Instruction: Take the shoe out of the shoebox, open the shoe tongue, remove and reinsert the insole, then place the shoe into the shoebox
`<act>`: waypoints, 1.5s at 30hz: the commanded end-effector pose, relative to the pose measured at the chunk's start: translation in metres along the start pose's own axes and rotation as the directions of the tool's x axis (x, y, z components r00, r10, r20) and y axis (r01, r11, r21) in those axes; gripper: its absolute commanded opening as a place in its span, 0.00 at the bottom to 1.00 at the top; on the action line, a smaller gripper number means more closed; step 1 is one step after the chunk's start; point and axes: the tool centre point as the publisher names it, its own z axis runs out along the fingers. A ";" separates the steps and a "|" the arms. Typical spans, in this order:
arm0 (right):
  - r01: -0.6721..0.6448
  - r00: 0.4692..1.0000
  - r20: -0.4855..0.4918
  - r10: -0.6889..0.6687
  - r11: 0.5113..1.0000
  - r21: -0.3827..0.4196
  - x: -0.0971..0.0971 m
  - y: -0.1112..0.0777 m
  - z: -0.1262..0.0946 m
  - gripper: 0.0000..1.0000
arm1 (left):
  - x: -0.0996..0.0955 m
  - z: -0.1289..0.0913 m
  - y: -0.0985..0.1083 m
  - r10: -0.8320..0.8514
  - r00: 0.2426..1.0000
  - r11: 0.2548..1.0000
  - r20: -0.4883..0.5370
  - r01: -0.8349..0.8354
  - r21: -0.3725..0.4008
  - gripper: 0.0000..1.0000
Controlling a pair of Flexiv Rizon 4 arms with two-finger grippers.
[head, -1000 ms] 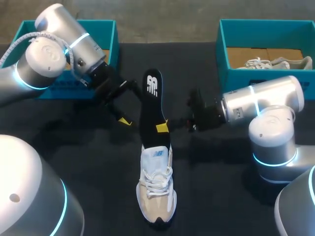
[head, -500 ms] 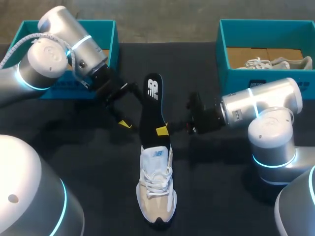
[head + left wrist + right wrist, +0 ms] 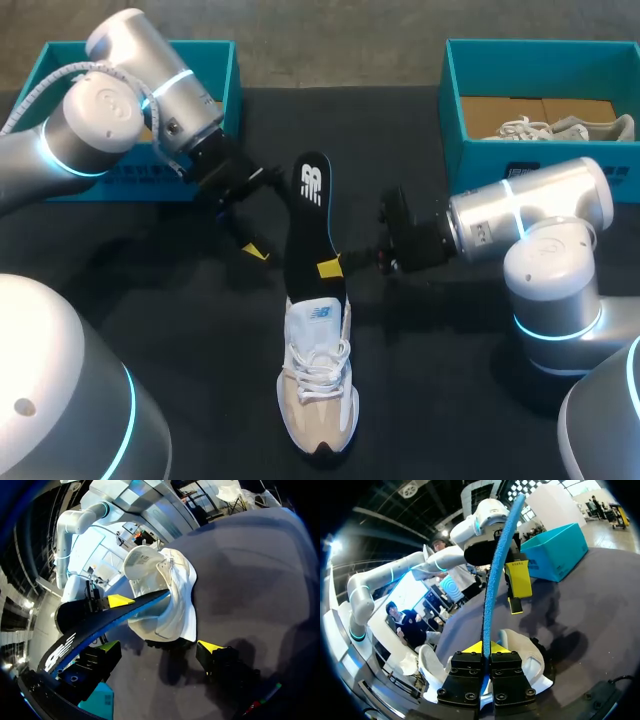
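The shoe [image 3: 317,395] lies on the black table at the lower middle of the frame, toe nearest the camera, laces tied and the tongue standing well open. Its heel end holds the foot of the black insole [image 3: 308,215], which rises out of the shoe toward the middle of the frame. The right gripper [image 3: 335,265] is clamped on the insole's edge just above the collar, its tips pressed together on the thin foam. The left gripper [image 3: 262,212] hangs beside the insole with its fingers spread wide, holding nothing.

With a single pinch on the edge, the floppy insole could twist or slip free. As nothing pins the shoe, a pull might drag or tip it. Pushed back in, the insole may buckle against the narrow throat.

Beyond, one teal box [image 3: 215,60] sits upper left, and another [image 3: 455,110] upper right.
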 end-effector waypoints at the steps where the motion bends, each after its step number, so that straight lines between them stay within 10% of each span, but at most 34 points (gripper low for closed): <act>1: 0.003 1.000 0.002 -0.003 1.000 -0.003 0.000 -0.002 0.002 0.00 | -0.001 0.000 0.003 -0.006 1.000 1.000 -0.007 0.007 0.010 1.00; 45: -0.051 0.998 -0.045 0.052 0.998 0.029 0.003 -0.018 0.004 0.00 | -0.001 0.000 0.003 -0.011 1.000 1.000 -0.007 0.011 0.011 1.00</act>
